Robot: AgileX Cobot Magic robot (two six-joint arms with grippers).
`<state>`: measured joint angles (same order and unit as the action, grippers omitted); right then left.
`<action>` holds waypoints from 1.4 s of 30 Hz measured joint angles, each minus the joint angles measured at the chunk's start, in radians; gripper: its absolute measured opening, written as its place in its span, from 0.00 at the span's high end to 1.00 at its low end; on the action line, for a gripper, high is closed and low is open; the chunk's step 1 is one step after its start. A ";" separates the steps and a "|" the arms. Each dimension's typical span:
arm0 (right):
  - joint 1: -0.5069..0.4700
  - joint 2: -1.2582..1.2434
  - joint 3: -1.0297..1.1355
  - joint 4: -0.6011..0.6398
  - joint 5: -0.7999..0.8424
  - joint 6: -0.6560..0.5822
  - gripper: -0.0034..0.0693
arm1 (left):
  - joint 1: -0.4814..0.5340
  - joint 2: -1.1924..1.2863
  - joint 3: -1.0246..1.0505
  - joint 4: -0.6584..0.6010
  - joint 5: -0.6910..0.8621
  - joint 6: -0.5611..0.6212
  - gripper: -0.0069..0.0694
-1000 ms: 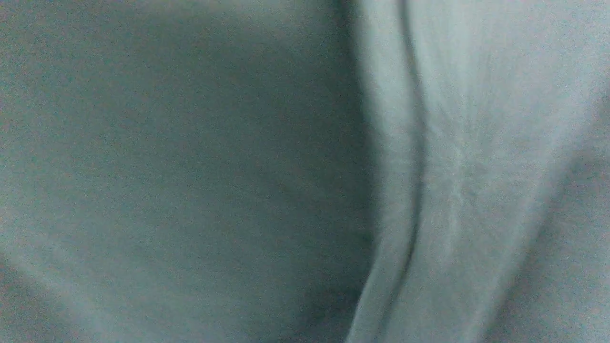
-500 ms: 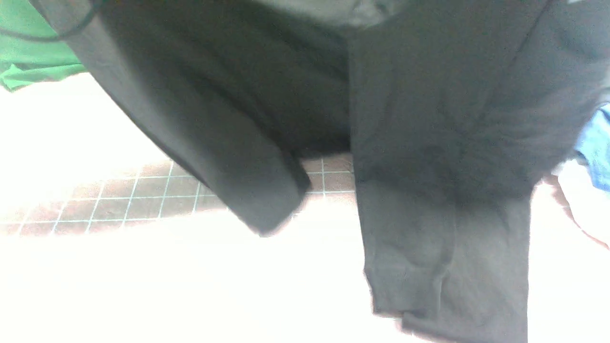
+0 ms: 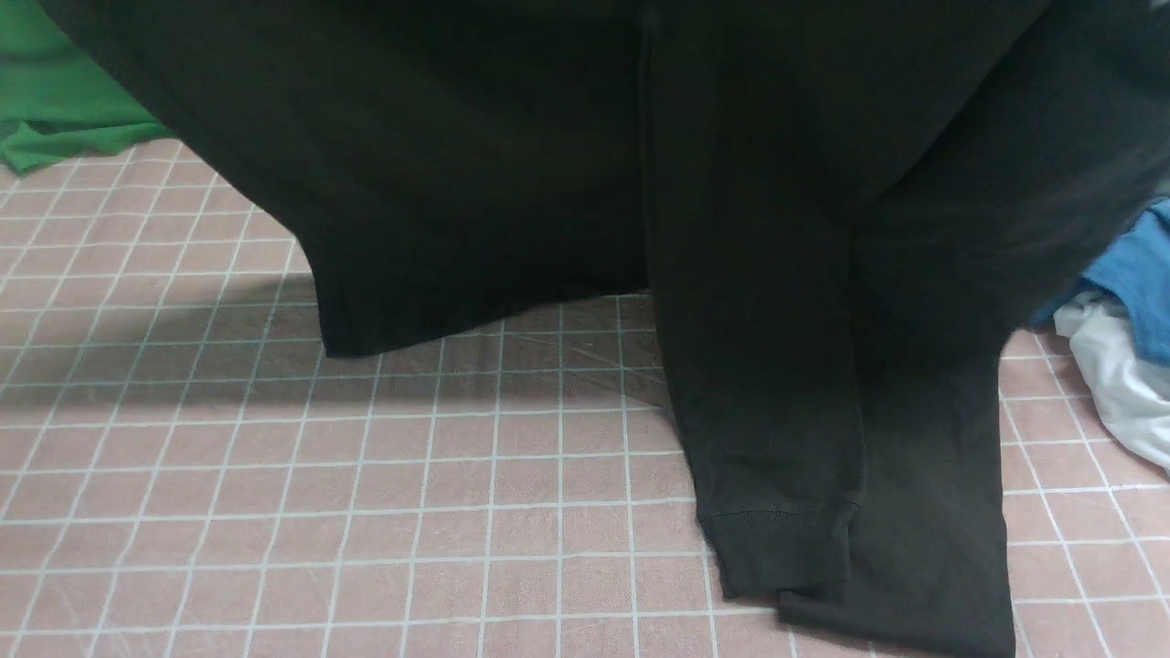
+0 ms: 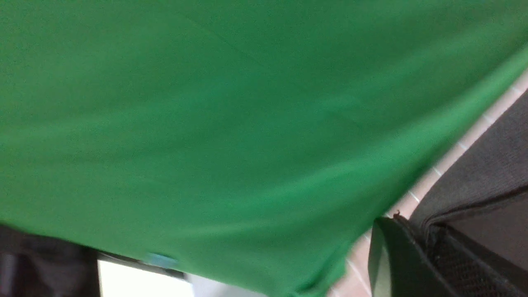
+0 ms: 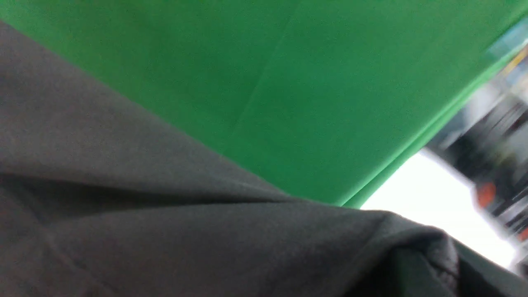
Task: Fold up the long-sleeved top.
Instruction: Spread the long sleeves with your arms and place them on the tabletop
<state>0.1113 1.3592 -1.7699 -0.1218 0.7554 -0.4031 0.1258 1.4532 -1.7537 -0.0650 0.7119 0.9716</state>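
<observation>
Hanging above the pink grid mat (image 3: 366, 512), the long-sleeved top (image 3: 512, 164) filled the upper half of the front view, body spread left to right. One sleeve (image 3: 759, 411) dropped straight down on the right side, its cuff (image 3: 777, 553) touching the mat, with another layer of black cloth just behind it. The hem corner (image 3: 352, 334) on the left hung clear of the mat.

Each gripper's jaws showed in part in its wrist view. Left gripper and right gripper were both closed down narrow. With the garment airborne and black cloth right against both wrist cameras, I judged each was pinching the top. Where on the garment couldn't be told.

Step in hand looked like lift-and-spread before laying flat. Doing it well meant:
- Both grips level and the cloth between them taut, so the body would land without a crease.
- A descent over the open middle of the mat, with the trailing sleeve dragged out straight and not bunched under the body.

The sides needed watching. Green cloth (image 3: 55, 119) sat at far left, and the blue shirt (image 3: 1138, 274) and white garment (image 3: 1120, 384) at right, all near enough to snag. No release was due until the hem lay flat.
</observation>
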 joint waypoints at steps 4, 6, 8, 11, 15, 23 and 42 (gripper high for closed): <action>0.000 -0.154 0.000 0.000 -0.051 -0.039 0.88 | 0.000 -0.134 -0.055 -0.004 -0.014 -0.028 0.86; 0.000 -0.212 0.000 0.000 -0.065 -0.049 0.88 | 0.000 -0.172 -0.072 -0.004 -0.025 -0.032 0.86; 0.000 -0.305 -0.001 0.000 -0.088 -0.068 0.88 | 0.000 -0.247 -0.099 -0.003 -0.045 -0.034 0.86; 0.000 -0.397 -0.011 0.000 -0.097 -0.072 0.88 | 0.000 -0.330 -0.118 0.012 -0.062 -0.034 0.86; 0.000 -0.478 -0.067 0.000 -0.095 -0.075 0.88 | 0.000 -0.421 -0.129 0.042 -0.107 -0.034 0.86; 0.000 -0.422 -0.244 0.006 -0.054 -0.075 0.88 | 0.000 -0.462 -0.136 0.116 -0.200 -0.034 0.86; 0.000 0.262 -0.059 0.005 0.101 0.124 0.88 | 0.000 0.204 -0.128 -0.065 -0.022 -0.035 0.86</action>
<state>0.1113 1.6216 -1.8294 -0.1166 0.8561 -0.2793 0.1258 1.6575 -1.8817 -0.1304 0.6899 0.9369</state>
